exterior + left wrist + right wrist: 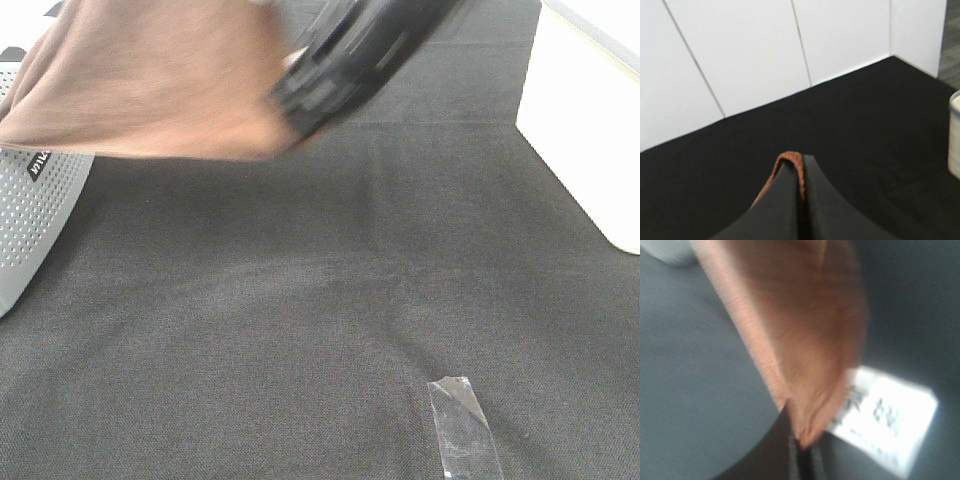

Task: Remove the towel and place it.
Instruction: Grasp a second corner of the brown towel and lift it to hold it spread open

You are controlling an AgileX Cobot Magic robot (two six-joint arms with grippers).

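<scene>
The black tablecloth (300, 300) covers the whole work surface, flat and finely woven. The towel (150, 80) is held up in the air at the far left, a soft rust-brown microfibre sheet, slack and sagging. In the high view its lower edge crosses a grey-white perforated basket (30, 210). A plain white box (580, 130) sits at the right edge.

The left gripper (801, 166) is pressed together on the towel's stitched hem. The right gripper (799, 440) pinches a corner just beside the white printed label (885, 425); that view is blurred, so the bite is probably shallow, but I cannot be sure.

Both holds look thin. A quick swing could pull the hem free, or the slack middle could catch the basket rim. A strip of clear tape (462, 425) lies on the cloth nearer the camera.
</scene>
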